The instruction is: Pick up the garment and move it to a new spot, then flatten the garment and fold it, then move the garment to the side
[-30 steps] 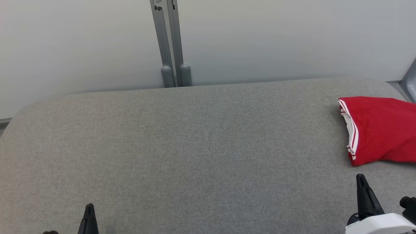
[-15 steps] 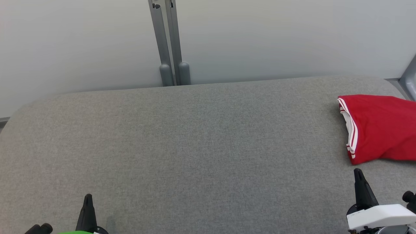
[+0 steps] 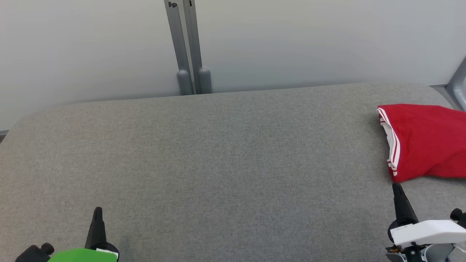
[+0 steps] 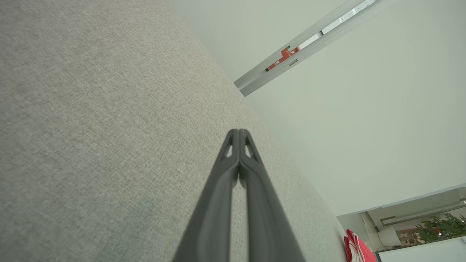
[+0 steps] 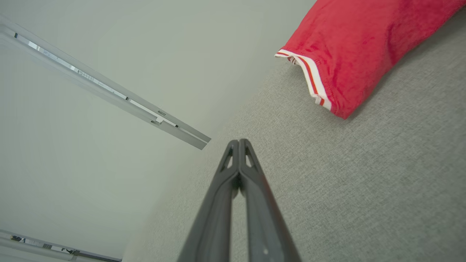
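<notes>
The garment lies far right on the table (right gripper near).

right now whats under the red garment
The red garment lies on the grey fabric surface, which shows beside it. At its striped edge a white inner layer peeks out. The patch directly beneath is covered.

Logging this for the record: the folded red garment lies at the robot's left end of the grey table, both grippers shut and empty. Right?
Not quite: the red garment lies at the robot's right end of the grey table, as the head view shows. The left gripper and right gripper are shut and empty.
</notes>
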Controlling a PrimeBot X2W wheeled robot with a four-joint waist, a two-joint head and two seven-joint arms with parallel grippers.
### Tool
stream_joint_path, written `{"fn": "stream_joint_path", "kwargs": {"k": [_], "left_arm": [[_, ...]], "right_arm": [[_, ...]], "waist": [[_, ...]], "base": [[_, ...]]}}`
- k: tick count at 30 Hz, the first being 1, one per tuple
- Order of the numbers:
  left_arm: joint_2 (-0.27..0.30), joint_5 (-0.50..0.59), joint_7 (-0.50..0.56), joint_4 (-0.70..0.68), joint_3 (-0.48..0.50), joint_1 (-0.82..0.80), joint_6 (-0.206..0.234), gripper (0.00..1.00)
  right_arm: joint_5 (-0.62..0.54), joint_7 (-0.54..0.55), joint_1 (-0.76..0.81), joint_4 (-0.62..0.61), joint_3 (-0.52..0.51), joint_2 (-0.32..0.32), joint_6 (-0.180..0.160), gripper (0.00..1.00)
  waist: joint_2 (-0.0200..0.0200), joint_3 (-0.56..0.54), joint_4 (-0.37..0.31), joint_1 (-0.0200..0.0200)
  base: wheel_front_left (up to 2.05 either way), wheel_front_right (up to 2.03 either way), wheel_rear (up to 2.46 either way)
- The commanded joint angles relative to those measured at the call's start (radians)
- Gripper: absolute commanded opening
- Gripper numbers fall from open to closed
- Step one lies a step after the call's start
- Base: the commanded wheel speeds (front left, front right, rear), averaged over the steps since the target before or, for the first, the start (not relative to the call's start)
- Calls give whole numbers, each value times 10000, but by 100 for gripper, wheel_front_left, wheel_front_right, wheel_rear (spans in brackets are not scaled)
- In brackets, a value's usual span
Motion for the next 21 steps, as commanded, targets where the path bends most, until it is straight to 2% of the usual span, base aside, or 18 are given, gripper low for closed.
{"fn": "stream_joint_path", "kwargs": {"k": [1, 21], "left_arm": [[67, -305, 67, -112, 41, -328, -63, 0], [84, -2274, 610, -93, 119, -815, -99, 0]], "right_arm": [[349, 78, -259, -45, -26, -18, 4, 0], [2509, 636, -772, 264, -32, 41, 4, 0]], "waist": [[0, 9, -6, 0], [0, 118, -77, 0]], "base": [[0, 0, 0], [0, 0, 0]]}}
